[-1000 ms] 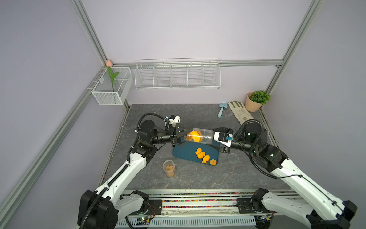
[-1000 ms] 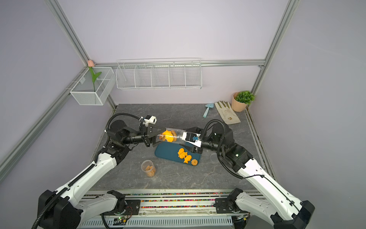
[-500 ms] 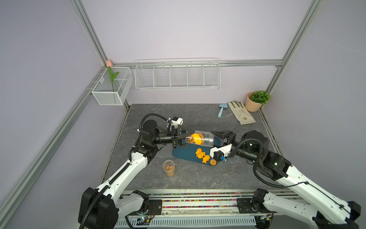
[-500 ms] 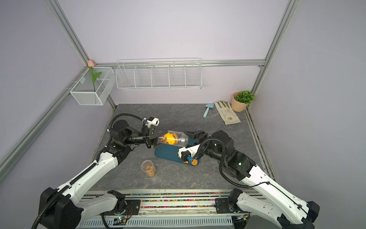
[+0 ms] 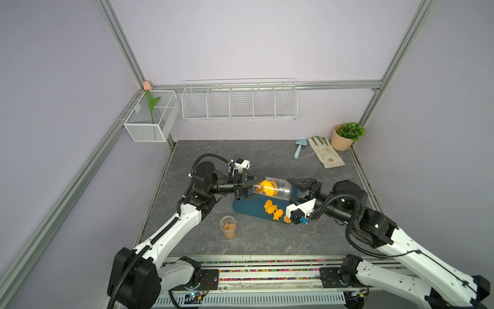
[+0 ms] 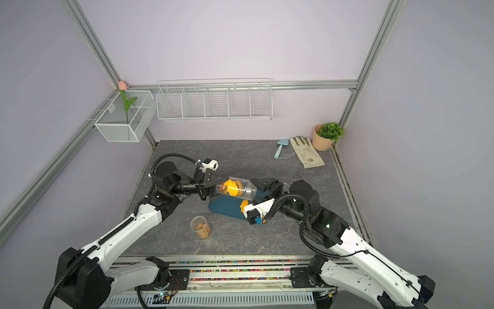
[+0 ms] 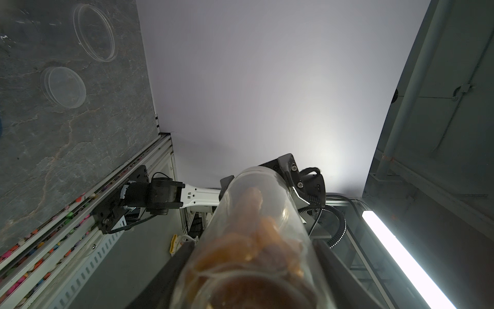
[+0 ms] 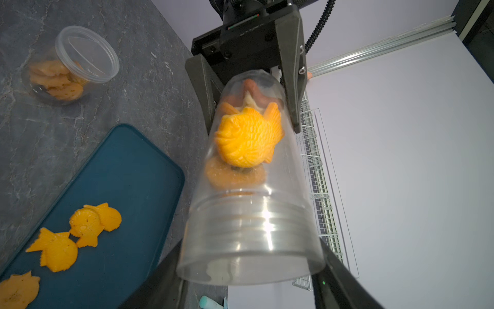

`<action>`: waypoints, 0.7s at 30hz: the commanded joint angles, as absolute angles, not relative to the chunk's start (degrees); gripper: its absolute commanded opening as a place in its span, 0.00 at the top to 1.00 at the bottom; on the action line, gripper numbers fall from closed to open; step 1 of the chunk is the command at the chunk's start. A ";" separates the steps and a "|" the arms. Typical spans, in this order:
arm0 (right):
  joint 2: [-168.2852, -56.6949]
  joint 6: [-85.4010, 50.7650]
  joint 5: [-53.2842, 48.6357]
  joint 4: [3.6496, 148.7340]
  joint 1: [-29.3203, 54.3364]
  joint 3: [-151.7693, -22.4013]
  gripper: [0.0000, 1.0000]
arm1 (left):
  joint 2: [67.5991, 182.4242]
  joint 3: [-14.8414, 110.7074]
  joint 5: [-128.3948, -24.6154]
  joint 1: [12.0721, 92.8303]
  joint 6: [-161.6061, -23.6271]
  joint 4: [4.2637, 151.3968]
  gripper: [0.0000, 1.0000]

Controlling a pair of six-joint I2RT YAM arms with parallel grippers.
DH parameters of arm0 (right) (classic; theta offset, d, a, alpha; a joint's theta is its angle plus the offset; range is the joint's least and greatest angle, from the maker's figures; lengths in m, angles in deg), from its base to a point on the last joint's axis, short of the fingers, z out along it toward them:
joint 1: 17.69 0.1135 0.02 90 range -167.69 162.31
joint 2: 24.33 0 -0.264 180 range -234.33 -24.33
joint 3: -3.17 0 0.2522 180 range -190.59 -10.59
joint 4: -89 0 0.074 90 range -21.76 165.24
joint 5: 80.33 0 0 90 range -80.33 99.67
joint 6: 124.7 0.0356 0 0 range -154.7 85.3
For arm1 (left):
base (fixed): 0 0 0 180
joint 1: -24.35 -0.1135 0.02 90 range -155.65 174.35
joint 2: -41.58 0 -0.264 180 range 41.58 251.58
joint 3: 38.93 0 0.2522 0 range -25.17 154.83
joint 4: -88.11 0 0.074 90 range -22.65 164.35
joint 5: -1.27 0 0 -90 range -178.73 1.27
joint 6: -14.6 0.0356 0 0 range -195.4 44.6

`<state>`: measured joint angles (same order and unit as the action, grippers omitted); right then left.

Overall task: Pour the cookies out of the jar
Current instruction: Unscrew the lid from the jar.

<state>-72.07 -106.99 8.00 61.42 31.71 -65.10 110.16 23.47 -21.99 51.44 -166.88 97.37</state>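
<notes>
A clear jar lies nearly level above the dark teal tray, its mouth end slightly lower. My left gripper is shut on its base. My right gripper is shut on its mouth end. Orange and brown cookies are bunched at the base end inside the jar. Several orange fish-shaped cookies lie on the tray. The right wrist camera hides part of them in a top view.
A small clear tub of tan biscuits stands on the table near the tray's front left. Two clear lids lie on the stone top. A trowel, a glove and a potted plant sit at the back right.
My right wrist has rolled, so its camera now hangs on the near side below the jar. The right arm has stayed at about the same height. The jar has shifted slightly to the right with both grippers on it.
</notes>
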 commanded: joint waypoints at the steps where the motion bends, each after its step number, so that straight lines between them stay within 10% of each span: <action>1: -68.40 -109.77 8.40 57.54 32.73 -66.41 0.73 | 111.44 23.44 -26.73 48.79 -169.70 99.22 0.35; 13: -67.95 -109.95 10.75 58.98 35.89 -64.77 0.73 | 114.15 26.43 -25.86 48.78 -171.29 99.62 0.35; 21: -64.14 -84.83 18.76 57.59 27.28 -63.95 0.70 | 116.41 28.96 -26.37 48.75 -171.21 100.92 0.35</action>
<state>-65.47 -99.30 13.62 57.53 30.07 -64.13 115.86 26.60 -25.97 48.78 -169.65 98.21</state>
